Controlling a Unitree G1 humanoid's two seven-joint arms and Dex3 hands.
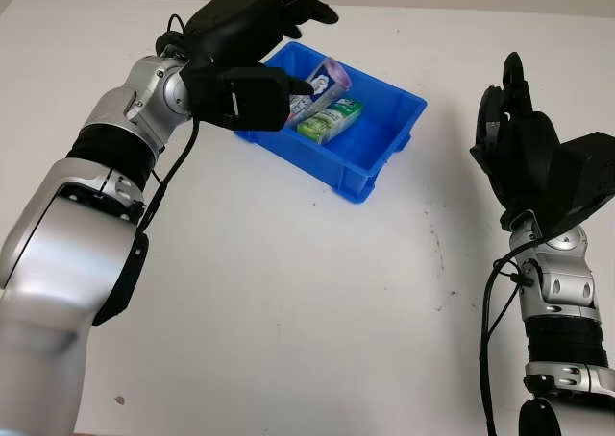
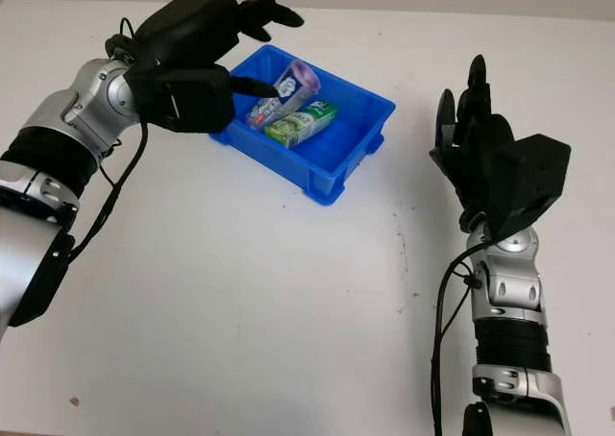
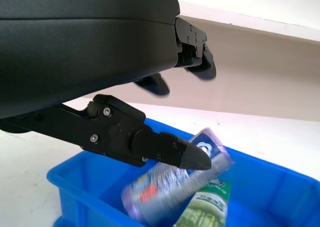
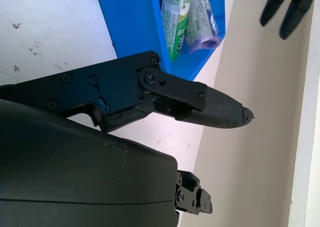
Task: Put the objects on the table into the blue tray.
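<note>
Close to the robot, the white table (image 2: 240, 302) has nothing on it to pick up, just a few small dark marks.

A bit farther out, the right hand (image 2: 476, 153) is held up in the air on the right side, well away from the tray. It holds nothing and its fingers point forward.

Farther back is the blue tray (image 2: 360, 133). Inside it lie a green box (image 2: 303, 121) and a purple and silver can, side by side and touching. The can leans against the tray's far end.

The left hand (image 1: 255, 42) hangs just above the tray's far left end. It is released, with nothing in it, and one fingertip (image 3: 192, 157) sits right over the purple and silver can.

It looks like the drop-off step is done. Next, the left hand should lift away and go back to the robot's side.
</note>
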